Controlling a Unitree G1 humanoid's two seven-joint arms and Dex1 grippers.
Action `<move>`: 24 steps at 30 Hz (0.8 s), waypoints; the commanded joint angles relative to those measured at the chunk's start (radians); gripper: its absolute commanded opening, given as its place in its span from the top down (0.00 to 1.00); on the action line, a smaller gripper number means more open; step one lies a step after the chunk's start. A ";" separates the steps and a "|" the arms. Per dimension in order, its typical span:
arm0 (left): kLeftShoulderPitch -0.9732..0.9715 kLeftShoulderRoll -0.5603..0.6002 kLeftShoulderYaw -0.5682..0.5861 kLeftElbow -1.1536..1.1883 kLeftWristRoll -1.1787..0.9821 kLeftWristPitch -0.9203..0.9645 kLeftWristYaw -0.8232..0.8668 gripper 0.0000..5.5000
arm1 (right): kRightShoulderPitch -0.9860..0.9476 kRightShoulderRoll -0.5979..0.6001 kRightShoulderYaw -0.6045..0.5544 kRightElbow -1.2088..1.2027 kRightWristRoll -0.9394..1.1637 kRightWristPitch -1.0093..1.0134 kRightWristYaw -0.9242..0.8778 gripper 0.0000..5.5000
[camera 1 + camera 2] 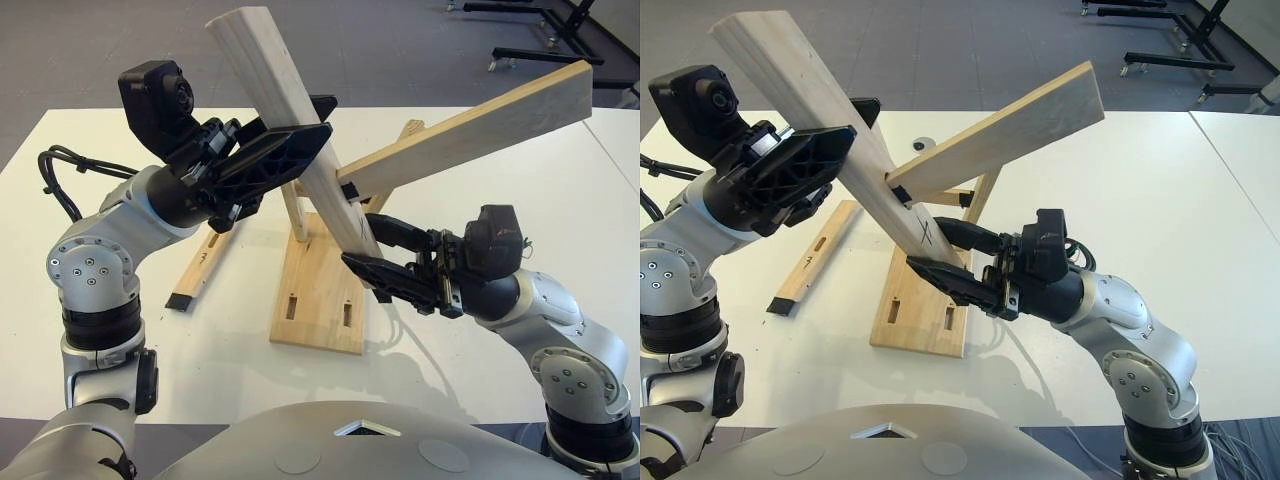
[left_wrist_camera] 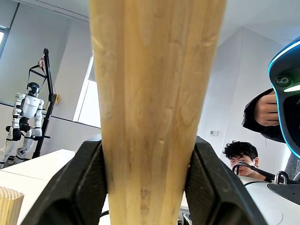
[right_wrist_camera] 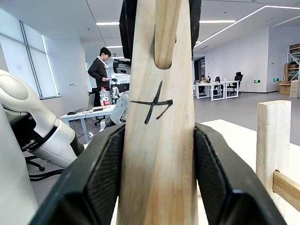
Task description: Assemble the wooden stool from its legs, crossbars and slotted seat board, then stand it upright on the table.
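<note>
Left gripper (image 2: 150, 183) pinches upper part of long pale wooden leg plank (image 1: 265, 70). Right gripper (image 1: 360, 243) pinches its lower, cross-marked end. Second pale plank (image 1: 480, 115) meets it mid-length. Two-handed hold likely steadies the tilted pair above slotted pale wooden seat board (image 1: 310, 300), flat toward near edge of white table (image 1: 520, 200), for slotting in.

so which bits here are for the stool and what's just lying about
For the stool: tilted leg held by left pincer and right pincer; board joined across it; slotted seat board; upright post at its far end; loose leg lying flat.
Lying about: wheeled stands on the floor behind.
</note>
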 commanded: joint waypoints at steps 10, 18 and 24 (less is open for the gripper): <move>0.018 0.045 -0.005 -0.004 0.028 0.022 -0.070 0.62 | -0.029 -0.020 0.005 0.014 -0.052 -0.028 0.003 0.62; 0.021 0.038 0.004 0.005 0.032 0.016 -0.080 0.62 | -0.040 -0.024 0.006 0.030 -0.047 0.002 -0.034 0.55; 0.024 0.027 0.001 0.003 0.052 0.005 -0.076 0.62 | -0.042 -0.037 -0.015 0.037 -0.011 0.013 -0.035 0.36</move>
